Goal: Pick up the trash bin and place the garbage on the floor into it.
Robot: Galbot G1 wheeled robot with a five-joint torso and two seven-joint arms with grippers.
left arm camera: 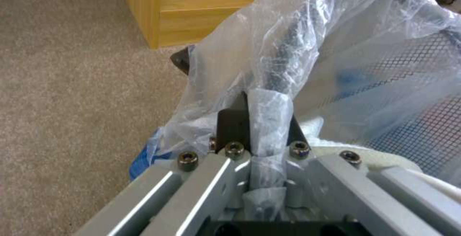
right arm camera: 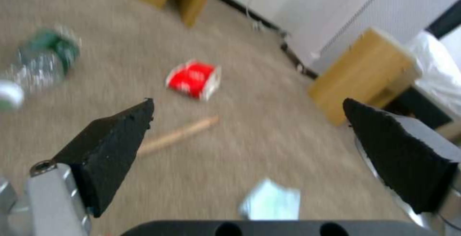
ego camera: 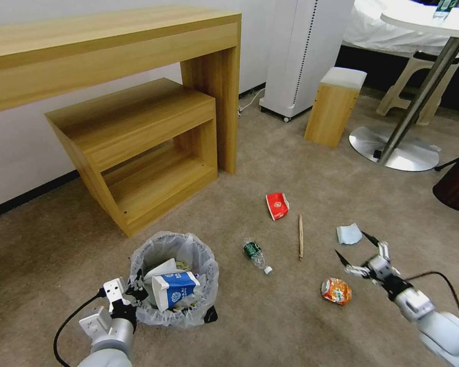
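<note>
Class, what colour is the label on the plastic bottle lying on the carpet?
Green, on the bottle, clearest in the head view.

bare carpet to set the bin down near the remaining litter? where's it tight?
Free: carpet between the trash bin, held by the left gripper, and the green-label bottle; also the wide patch ahead of the red wrapper, toward the wooden stool.

Crowded: the stick, pale blue mask and crushed orange can cluster around the open right gripper.

The floor (ego camera: 290,153) is beige carpet. The bin (ego camera: 174,278) shows black mesh under a translucent whitish liner and holds a blue-and-white carton (ego camera: 174,288). On the carpet lie a red wrapper (ego camera: 277,205), a green-labelled bottle (ego camera: 255,254), a crushed orange can (ego camera: 336,290), a pale blue mask (ego camera: 349,234) and a tan stick (ego camera: 301,236).
</note>
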